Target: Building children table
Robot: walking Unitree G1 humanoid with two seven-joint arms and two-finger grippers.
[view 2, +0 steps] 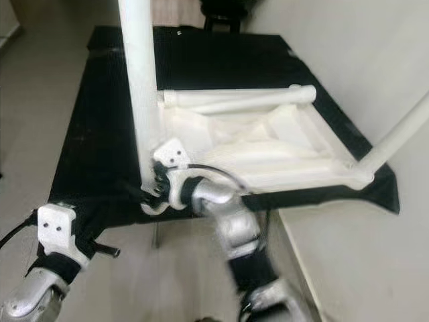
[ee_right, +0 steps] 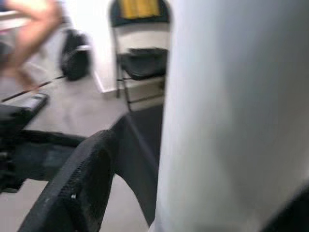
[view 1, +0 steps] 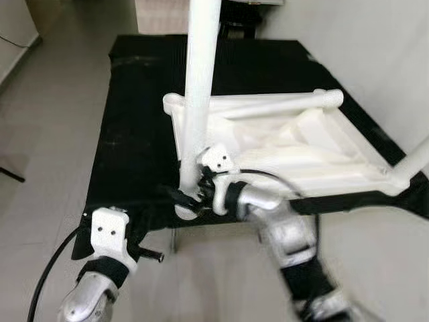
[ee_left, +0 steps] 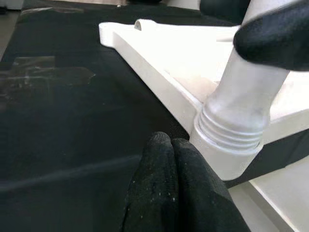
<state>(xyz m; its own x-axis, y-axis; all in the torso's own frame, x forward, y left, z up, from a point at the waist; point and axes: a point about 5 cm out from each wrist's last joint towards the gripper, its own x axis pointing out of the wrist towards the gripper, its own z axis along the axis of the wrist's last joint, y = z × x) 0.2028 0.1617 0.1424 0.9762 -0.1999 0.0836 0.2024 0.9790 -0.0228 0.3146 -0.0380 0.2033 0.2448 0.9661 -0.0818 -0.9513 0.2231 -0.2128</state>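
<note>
1. the white table top (view 1: 295, 151) lies upside down on the black-covered bench (view 1: 134, 127), filling the bench's 3 o'clock half and reaching its near edge. one table leg (view 1: 200, 87) stands upright in the near corner socket at about 6 o'clock.
2. the right gripper (view 1: 190, 196) is clamped around the base of that leg, just above the threaded collar (ee_left: 231, 137) (the wrist view shows a black finger (ee_right: 72, 188) hugging the white tube).
3. to do this step well, i'd judge the leg must stay square to the top while it is turned, with the grip kept low so the threads don't cross.
4. the left gripper (ee_left: 171, 188) waits just beside the collar at the bench's near edge, its two fingers pressed together with nothing between them. it could brace the corner, but it sits close enough to be brushed.
5. a second leg (view 1: 412, 164) already rises at 4 o'clock, and a loose leg (view 1: 268, 104) lies across the far side of the top at 12 o'clock.
6. beyond the bench a folding chair (ee_right: 140, 63) stands, and a person's leg (ee_right: 29, 29) is blurred nearby. a black cable (view 1: 50, 268) trails by the left arm and could snag.
</note>
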